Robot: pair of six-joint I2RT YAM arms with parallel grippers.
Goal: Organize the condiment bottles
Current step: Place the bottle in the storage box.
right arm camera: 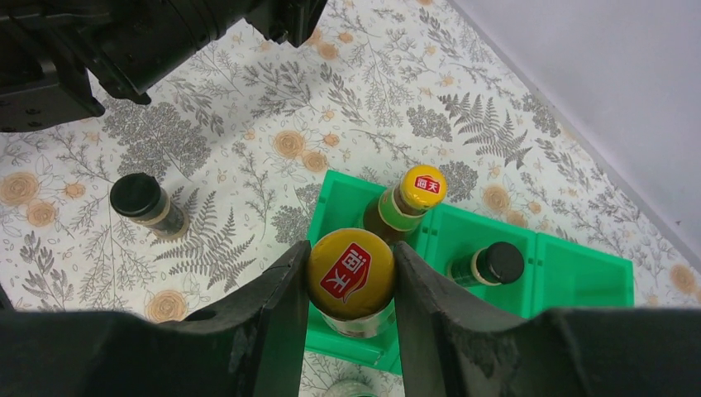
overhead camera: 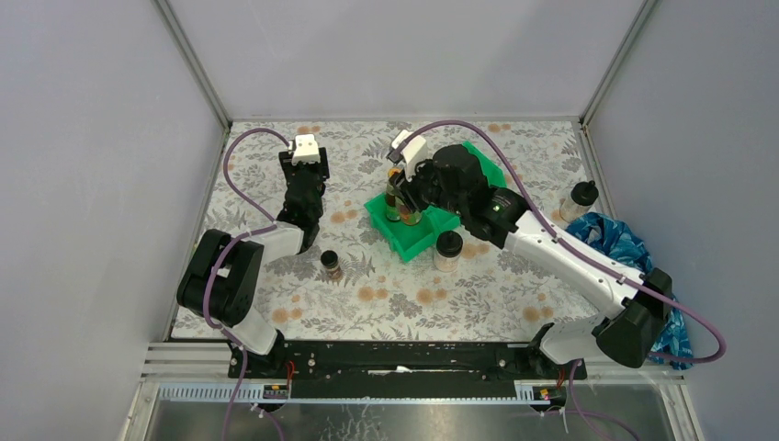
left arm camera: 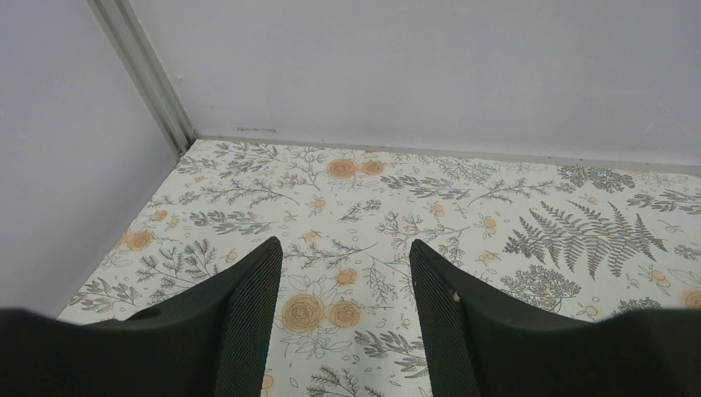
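Over the green bin (overhead camera: 418,231): right hand (right arm camera: 347,266), pinching the held bottle (right arm camera: 350,279) by its yellow cap, one finger pressed against each side. Lower part of that brown bottle down inside a compartment at the bin's left end; impossible to tell whether it rests on the floor there. Just behind it, in the same compartment: second bottle (right arm camera: 416,192), upright, yellow cap with a red mark, free of the fingers. One compartment along toward the bin's other end: binned jar (right arm camera: 489,265), dark, black-capped, upright.

Out on the flowered worktop (overhead camera: 386,294): loose jar (overhead camera: 331,265), dark and black-capped, upright, between the left arm and the bin, apart from both hands. Just beside the bin's near edge: near clear jar (overhead camera: 448,250), black lid, upright; touching the bin or not, impossible to tell. Far over at the worktop's right edge, beside a blue bag (overhead camera: 625,243): far clear jar (overhead camera: 579,200), black lid, upright.

Left hand (left arm camera: 343,256): spread, only flowered worktop showing between the fingers (left arm camera: 248,306). Hanging above the worktop near the far left corner, pointed toward the back wall, well apart from every bottle and jar.
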